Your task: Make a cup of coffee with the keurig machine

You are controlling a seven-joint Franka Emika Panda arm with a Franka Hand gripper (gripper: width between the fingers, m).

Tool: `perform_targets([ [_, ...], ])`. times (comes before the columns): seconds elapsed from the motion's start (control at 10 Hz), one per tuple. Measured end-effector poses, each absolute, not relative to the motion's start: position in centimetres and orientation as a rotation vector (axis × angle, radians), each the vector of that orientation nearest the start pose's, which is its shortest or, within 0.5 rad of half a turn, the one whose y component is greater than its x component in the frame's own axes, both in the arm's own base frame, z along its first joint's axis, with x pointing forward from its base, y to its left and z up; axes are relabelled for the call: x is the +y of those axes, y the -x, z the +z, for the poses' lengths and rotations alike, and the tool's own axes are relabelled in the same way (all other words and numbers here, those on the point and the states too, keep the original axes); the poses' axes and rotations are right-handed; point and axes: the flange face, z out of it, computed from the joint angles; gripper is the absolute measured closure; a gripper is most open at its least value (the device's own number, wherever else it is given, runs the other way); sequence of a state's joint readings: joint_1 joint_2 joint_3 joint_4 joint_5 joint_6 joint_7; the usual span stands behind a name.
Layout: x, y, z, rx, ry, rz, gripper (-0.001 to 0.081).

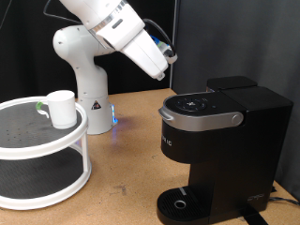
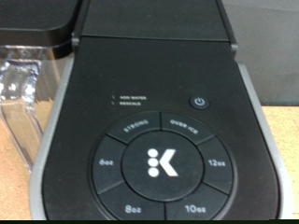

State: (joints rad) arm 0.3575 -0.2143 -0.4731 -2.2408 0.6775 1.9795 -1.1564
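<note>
The keurig machine (image 1: 220,141) is a boxy black brewer at the exterior view's right, lid shut, with its grey lid handle (image 1: 202,118) and its drip tray (image 1: 183,203) at the base. The wrist view looks straight down on its top panel (image 2: 149,163), which has a round ring of size buttons and a power button (image 2: 199,101). The cup (image 1: 61,108), a small white mug, stands on the top tier of a white round rack (image 1: 37,141) at the exterior view's left. My gripper (image 1: 165,64) hangs above and left of the machine's lid. Its fingers do not show in the wrist view.
The white robot base (image 1: 84,89) stands behind the rack, with a blue light by its foot. The machine's clear water tank (image 2: 23,84) shows beside the panel. The wooden tabletop (image 1: 127,159) lies between rack and machine.
</note>
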Motion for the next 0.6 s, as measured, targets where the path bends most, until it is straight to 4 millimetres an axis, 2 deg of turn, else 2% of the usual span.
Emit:
perform_targets([
  [0.2, -2.9, -48.7, 45.5, -0.836, 2.348, -0.522, 0.0803],
  [0.4, -4.4, -47.1, 45.8, -0.779, 2.325, -0.536, 0.0803],
  [0.6, -6.7, -45.3, 46.5, -0.783, 2.325, -0.49, 0.0803],
])
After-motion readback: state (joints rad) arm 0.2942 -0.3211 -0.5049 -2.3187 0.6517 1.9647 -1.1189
